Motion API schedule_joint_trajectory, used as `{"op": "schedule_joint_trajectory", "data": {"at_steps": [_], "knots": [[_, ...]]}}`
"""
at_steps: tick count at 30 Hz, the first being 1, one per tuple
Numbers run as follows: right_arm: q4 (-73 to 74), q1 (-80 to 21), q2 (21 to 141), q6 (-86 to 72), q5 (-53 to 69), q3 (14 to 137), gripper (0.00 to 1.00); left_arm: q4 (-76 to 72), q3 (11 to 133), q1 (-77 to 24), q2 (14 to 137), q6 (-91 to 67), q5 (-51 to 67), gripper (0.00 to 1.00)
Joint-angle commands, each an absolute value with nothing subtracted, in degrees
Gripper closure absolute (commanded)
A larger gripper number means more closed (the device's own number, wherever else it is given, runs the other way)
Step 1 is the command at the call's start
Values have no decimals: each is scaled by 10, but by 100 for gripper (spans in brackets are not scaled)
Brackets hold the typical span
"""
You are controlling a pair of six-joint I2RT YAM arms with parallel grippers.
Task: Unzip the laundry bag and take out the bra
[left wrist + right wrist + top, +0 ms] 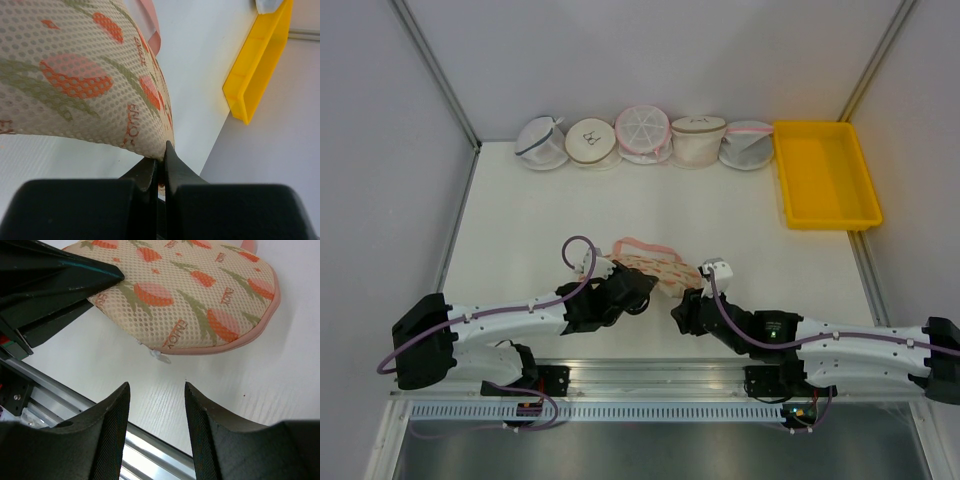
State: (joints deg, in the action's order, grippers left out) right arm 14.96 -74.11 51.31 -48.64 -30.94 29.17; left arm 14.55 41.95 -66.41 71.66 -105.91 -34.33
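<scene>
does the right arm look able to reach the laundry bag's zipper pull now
Probably yes: the right gripper is open, and the pale zipper pull on the laundry bag lies just ahead of it, nothing between. The left gripper pinches another edge.

- A robotics lab test cell.
- A white table (pixel 720 215) is boxed in by plain grey panels (pixel 650 60) on aluminium struts (pixel 438 80).
- At 6 o'clock, an aluminium rail (pixel 650 375) and a slotted cable duct (pixel 650 411) run past the left arm (pixel 500 320) and right arm (pixel 840 345).
- Staged props: round mesh bags (pixel 643 135) in a row at 12 o'clock, a yellow bin (pixel 830 225) at 2 o'clock.
</scene>
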Motion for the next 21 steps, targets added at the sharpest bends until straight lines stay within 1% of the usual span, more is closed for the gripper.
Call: {"op": "schedule_joint_trajectory", "data": {"at_steps": [1, 13, 18, 20, 21], "knots": [[113, -755, 525, -500, -350, 288, 47, 144, 446, -666, 715, -1084, -354, 98], [100, -759, 553, -490, -405, 293, 50, 126, 425, -666, 707, -1100, -306, 98], [82, -759, 571, -490, -401, 290, 57, 114, 424, -666, 705, -1103, -302, 98], [78, -759, 576, -492, -400, 290, 57, 112, 423, -666, 703, -1102, -304, 98], [78, -759, 576, -491, -403, 288, 59, 111, 423, -666, 703, -1101, -305, 98]]}}
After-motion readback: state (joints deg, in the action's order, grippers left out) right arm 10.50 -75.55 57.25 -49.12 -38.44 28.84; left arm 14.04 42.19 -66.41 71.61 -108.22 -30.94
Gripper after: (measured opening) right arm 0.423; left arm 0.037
